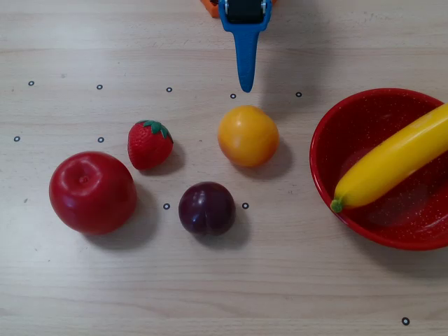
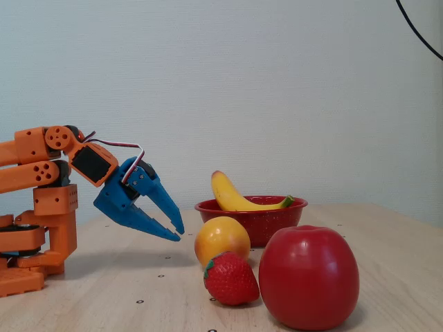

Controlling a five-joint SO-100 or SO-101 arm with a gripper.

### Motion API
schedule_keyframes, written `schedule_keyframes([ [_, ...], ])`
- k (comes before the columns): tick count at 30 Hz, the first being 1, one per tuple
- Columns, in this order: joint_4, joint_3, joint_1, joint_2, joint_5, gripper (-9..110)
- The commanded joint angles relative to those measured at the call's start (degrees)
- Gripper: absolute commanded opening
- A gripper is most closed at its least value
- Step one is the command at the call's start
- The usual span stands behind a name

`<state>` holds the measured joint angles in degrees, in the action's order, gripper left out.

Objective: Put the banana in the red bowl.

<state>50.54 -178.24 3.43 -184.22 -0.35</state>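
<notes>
Pale wooden bench (image 1: 294, 280) under a plain wall. Banana (image 1: 392, 162) lying across red bowl (image 1: 329, 175) at right of overhead view, far end overhanging the rim. Gripper (image 2: 176, 232) at left of fixed view, fingers (image 2: 166, 205) parted a little, holding nothing. Placement seemingly done: best to pull away high, clear of orange fruit (image 1: 248, 135). Orange fruit right ahead of the fingers; strawberry (image 1: 149, 144), apple (image 1: 92, 192) and plum (image 1: 206, 208) well apart.
</notes>
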Motion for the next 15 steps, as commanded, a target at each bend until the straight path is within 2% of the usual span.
schedule_keyframes([
  [1, -0.3, -0.4, -1.1, -0.8, -1.9, 0],
  [15, -0.1, -0.4, -0.7, -0.8, -2.4, 0],
])
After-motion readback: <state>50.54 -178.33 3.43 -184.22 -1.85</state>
